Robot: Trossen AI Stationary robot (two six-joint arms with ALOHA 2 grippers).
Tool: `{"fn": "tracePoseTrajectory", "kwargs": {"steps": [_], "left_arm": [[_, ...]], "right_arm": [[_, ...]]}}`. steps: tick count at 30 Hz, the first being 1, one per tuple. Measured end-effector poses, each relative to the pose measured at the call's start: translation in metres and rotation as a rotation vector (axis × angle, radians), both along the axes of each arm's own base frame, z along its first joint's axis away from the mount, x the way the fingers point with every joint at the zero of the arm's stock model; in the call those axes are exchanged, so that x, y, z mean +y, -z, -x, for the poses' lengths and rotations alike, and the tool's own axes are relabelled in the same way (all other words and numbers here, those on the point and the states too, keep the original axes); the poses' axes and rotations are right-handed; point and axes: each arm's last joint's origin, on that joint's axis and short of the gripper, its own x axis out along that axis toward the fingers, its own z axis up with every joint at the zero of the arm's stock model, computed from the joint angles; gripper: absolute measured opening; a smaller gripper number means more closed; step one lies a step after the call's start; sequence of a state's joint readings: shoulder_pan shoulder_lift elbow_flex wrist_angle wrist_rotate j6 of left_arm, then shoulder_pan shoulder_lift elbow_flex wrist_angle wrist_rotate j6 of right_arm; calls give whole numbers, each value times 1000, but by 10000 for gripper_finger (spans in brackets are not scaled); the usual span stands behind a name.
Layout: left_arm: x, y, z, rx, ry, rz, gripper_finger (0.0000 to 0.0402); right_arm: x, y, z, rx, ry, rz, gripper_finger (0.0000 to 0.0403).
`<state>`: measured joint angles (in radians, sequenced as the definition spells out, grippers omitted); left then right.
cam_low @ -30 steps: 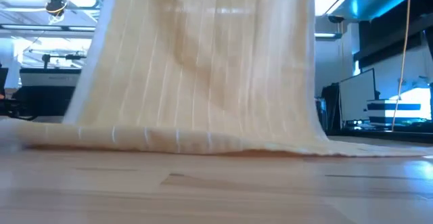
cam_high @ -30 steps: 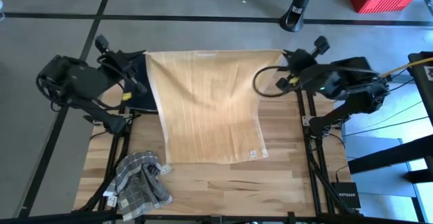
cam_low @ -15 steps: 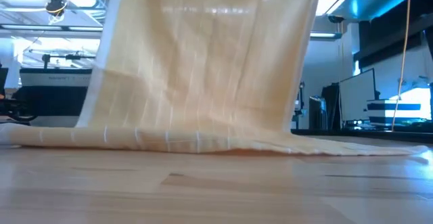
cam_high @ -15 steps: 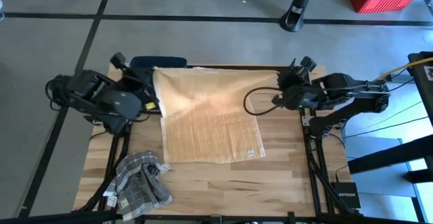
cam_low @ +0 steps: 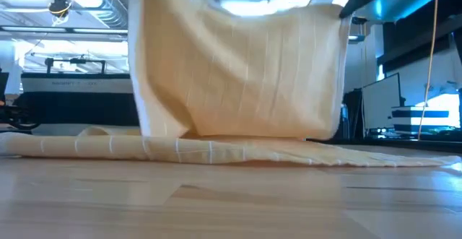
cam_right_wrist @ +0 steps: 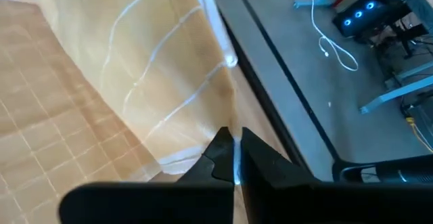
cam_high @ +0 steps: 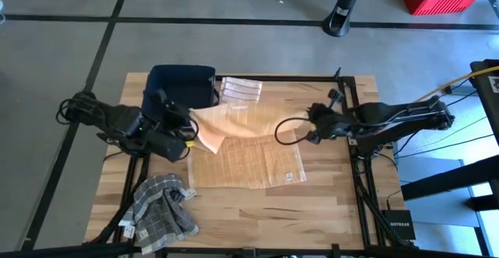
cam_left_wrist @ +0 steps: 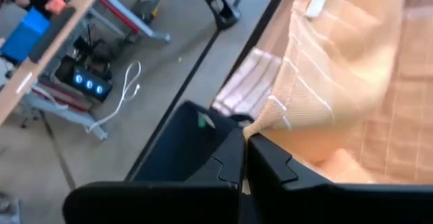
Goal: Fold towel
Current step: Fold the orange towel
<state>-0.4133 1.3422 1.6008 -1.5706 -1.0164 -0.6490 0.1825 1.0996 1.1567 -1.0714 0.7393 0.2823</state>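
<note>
On the left of the counter [cam_high: 327,203], the left gripper [cam_high: 189,127] is clamped on one corner of the towel [cam_high: 242,153], holding it raised; in the left wrist view the fingers [cam_left_wrist: 267,166] pinch the hem tight. Below it, at the near left corner of the counter, a grey checked cloth [cam_high: 162,205] lies crumpled. Behind the left gripper sits a dark bin [cam_high: 181,85], and just beside that, a striped cloth [cam_high: 240,90] lies flat at the far edge.

The towel is tan with thin pale lines. Its near half lies flat across the middle of the counter, while its far half is lifted and draped forward between the two grippers. In the low view it hangs as a sagging sheet [cam_low: 238,73] above the part resting on the wood.

On the right, the right gripper [cam_high: 311,123] is clamped on the other raised corner, its fingers [cam_right_wrist: 220,153] together on the hem.
</note>
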Motion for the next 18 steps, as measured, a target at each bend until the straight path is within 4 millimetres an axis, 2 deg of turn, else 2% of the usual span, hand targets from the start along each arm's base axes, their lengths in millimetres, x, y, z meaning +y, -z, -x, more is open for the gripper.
{"fn": "tracePoseTrajectory", "kwargs": {"steps": [5,10,18], "left_arm": [[-2,29,-4,51,-35,34,5],[-11,60,-13,61,-16,143,5],[-34,120,-31,150,202,546,5]], "right_arm": [[2,32,-6,18,-19,-31,6],[5,67,-12,11,-66,-119,6],[13,114,-15,-21,-194,-355,5]]}}
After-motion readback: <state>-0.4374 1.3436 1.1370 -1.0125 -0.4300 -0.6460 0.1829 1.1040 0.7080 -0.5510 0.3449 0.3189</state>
